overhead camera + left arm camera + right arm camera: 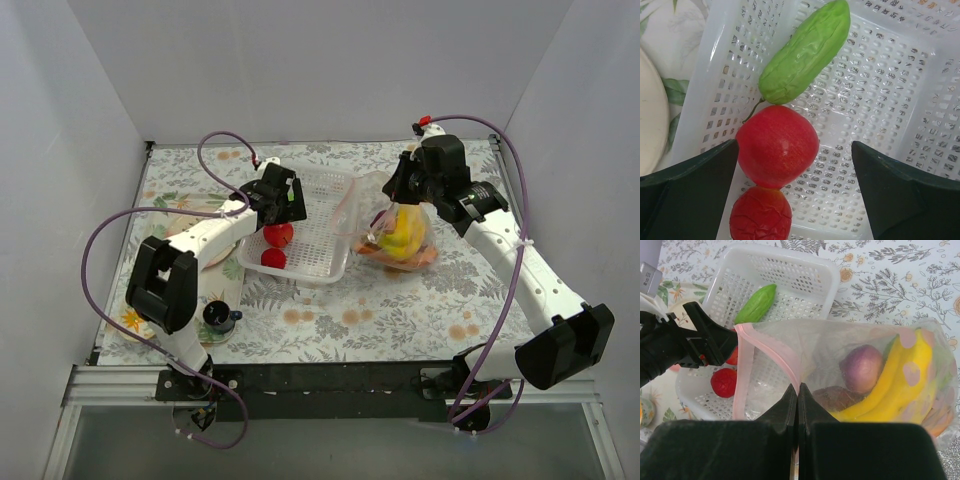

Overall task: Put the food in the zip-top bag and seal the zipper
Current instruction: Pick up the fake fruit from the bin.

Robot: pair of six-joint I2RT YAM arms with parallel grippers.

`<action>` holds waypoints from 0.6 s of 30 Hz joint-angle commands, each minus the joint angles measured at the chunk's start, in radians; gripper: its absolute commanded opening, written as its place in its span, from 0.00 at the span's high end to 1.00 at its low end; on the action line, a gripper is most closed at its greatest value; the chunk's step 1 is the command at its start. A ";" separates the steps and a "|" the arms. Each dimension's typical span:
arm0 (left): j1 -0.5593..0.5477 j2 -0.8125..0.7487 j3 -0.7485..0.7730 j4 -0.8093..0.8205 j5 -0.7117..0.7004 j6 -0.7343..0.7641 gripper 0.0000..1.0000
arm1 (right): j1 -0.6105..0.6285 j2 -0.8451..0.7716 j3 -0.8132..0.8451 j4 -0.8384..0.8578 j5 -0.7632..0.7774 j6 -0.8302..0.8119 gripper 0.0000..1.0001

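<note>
Plastic basket (pixel 715 60): 1 apple (pixel 777 146) | 1 tomato (pixel 760 214) | 1 cucumber (pixel 805 51)

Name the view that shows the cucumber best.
Left wrist: the cucumber lies large and sharp in the basket. Right wrist shows it small, beyond the bag. Top external barely shows it, under the left arm.
</note>
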State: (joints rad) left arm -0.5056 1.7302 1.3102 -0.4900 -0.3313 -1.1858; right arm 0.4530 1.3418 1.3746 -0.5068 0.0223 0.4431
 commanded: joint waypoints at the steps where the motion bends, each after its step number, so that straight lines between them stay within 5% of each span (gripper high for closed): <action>1: 0.002 -0.020 -0.034 0.028 -0.028 -0.006 0.05 | 0.003 -0.020 0.040 0.024 -0.005 -0.007 0.99; 18: -0.001 0.101 -0.009 0.062 -0.006 -0.025 0.11 | 0.003 -0.004 0.034 0.044 -0.015 -0.003 0.99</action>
State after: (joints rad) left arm -0.5068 1.8290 1.2545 -0.4458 -0.3298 -1.2057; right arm 0.4530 1.3418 1.3746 -0.5064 0.0154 0.4423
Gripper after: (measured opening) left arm 0.924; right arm 0.030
